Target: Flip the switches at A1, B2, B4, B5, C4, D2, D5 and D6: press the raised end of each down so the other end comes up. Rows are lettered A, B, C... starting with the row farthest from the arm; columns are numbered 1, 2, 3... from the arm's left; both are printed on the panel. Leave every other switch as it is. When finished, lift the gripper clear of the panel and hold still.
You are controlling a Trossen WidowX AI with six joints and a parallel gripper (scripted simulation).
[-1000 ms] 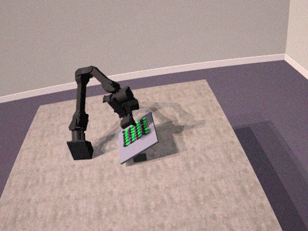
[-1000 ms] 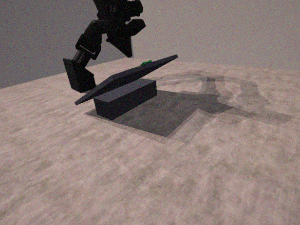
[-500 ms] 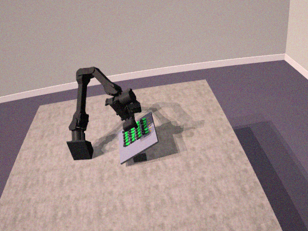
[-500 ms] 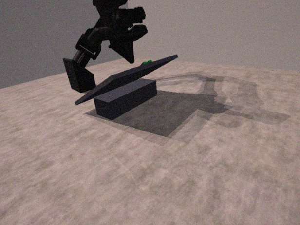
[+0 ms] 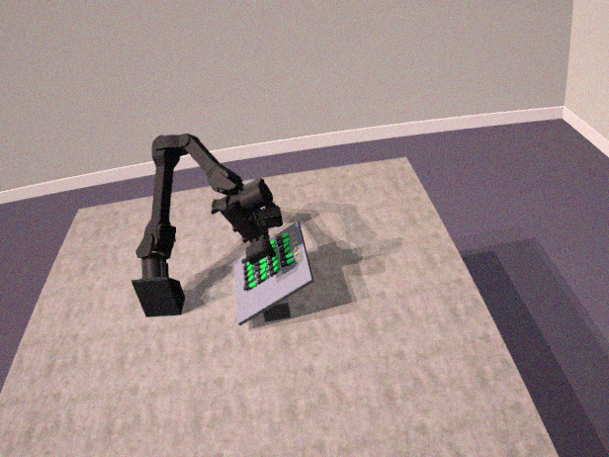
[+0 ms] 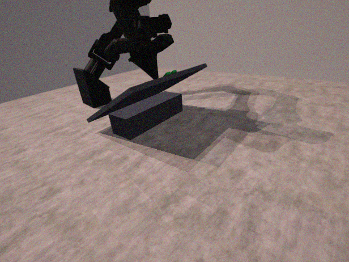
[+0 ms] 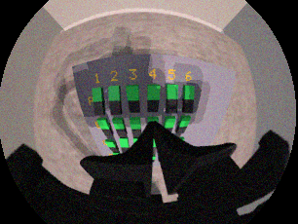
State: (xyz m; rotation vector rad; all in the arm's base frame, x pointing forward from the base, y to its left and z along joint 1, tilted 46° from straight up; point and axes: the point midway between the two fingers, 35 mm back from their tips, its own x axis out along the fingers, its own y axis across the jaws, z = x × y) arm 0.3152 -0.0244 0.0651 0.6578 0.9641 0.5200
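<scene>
One grey mat (image 5: pixel 395 356) covers most of the floor, and near its middle the tilted panel (image 5: pixel 262 302) leans on a dark block (image 6: pixel 147 112), with its high edge toward the right edge of the mat and its low edge toward the arm's base (image 5: pixel 157 296). Many green switches (image 7: pixel 132 95) sit in rows on the upper part of the panel, under yellow column numbers, and the arm (image 5: pixel 163 198) bends over them from the left side of the mat. Its gripper (image 7: pixel 154 132) has its jaws pressed together with nothing between them, and its tip is low over the nearer rows, about at column 4; I cannot tell if it touches a switch.
</scene>
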